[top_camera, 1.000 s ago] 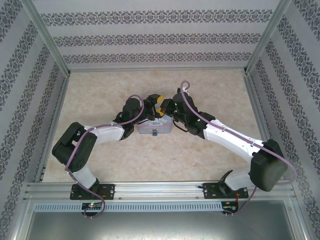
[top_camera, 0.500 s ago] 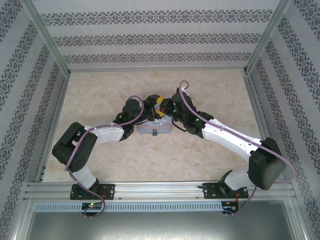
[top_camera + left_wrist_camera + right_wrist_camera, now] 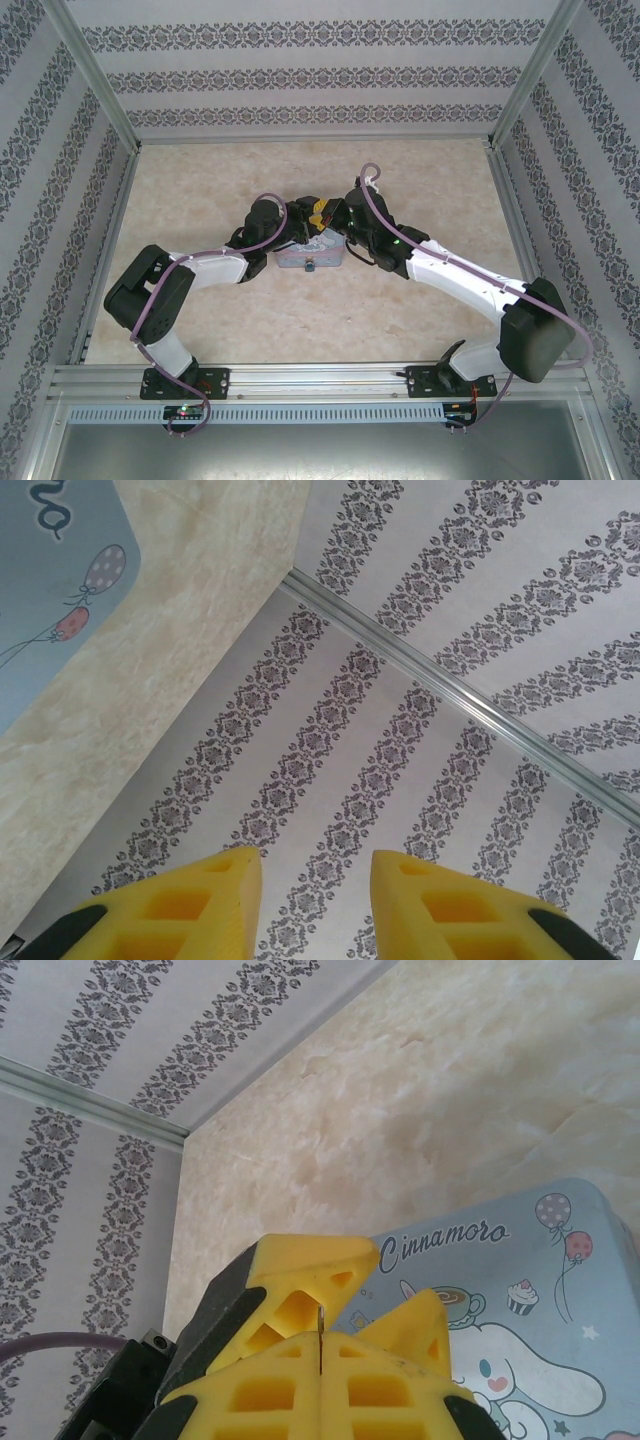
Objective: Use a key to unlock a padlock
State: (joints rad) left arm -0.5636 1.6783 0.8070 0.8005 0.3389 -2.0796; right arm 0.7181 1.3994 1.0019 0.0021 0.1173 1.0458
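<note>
Workspace: beige marbled tabletop (image 3: 420, 300), boxed in on left, right and far sides by white walls with grey damask stripes (image 3: 300, 75). Aluminium posts run up the corners and an aluminium rail (image 3: 320, 380) crosses the near edge, carrying both arm bases. Pastel blue tin box with cartoon print (image 3: 295, 259) sits mid-table, and both arms reach in over its far side. Left gripper (image 3: 312, 880): yellow jaws apart with nothing between them. Its camera looks past the tin's corner along the tabletop to the striped wall and a frame rail. Right gripper (image 3: 319, 1335): yellow jaws pressed together well above the tin's lid, beside the "Cinnamoro" lettering, balloons and cartoon dog. A thin pale metal sliver, the key (image 3: 319, 1312), stands edge-on in the seam between the pads, so the grip is closed on it. I can't make out its shape beyond that. The padlock (image 3: 310, 265) shows from the top view as a tiny teal-blue speck on the middle of the tin's near wall, too small to read the shackle. The key is above the lid, apart from the padlock.
</note>
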